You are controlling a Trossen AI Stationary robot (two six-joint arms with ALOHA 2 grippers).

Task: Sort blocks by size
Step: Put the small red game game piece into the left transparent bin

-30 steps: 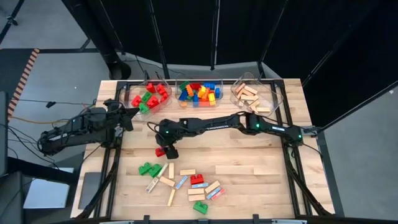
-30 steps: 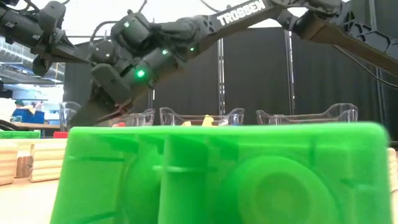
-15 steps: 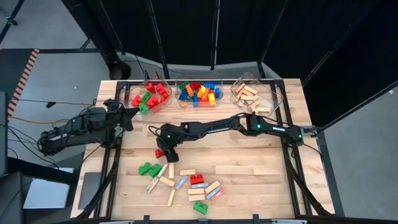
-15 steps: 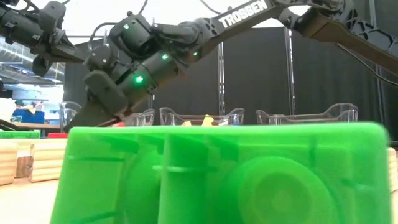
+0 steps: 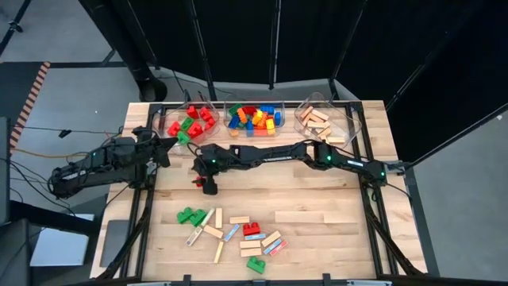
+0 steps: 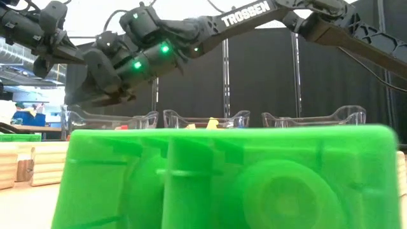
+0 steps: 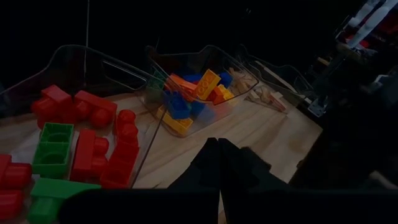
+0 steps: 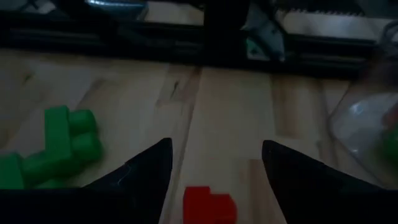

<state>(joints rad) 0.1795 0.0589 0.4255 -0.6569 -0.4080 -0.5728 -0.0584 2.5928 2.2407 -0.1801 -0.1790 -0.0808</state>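
Note:
My right gripper (image 5: 203, 183) reaches across to the table's left middle and hangs open above the wood; it also shows raised in the low view (image 6: 86, 102). In its wrist view (image 8: 214, 149) a small red block (image 8: 209, 204) lies on the table between and below the open fingers, which stand clear of it. A green block pair (image 8: 59, 146) lies toward the near side. More loose blocks and tan bars (image 5: 230, 234) lie on the near half of the table. My left gripper (image 5: 164, 150) waits shut (image 7: 217, 152) beside the left bin.
Three clear bins stand along the far edge: red and green blocks at the left (image 5: 190, 123), mixed coloured blocks in the middle (image 5: 254, 119), wooden bars at the right (image 5: 321, 123). A green block (image 6: 222, 178) fills the foreground of the low view. Black frame rails (image 5: 143, 191) run along the table's sides.
My right gripper has risen from table height and drawn back a little toward the far left, toward the left bin.

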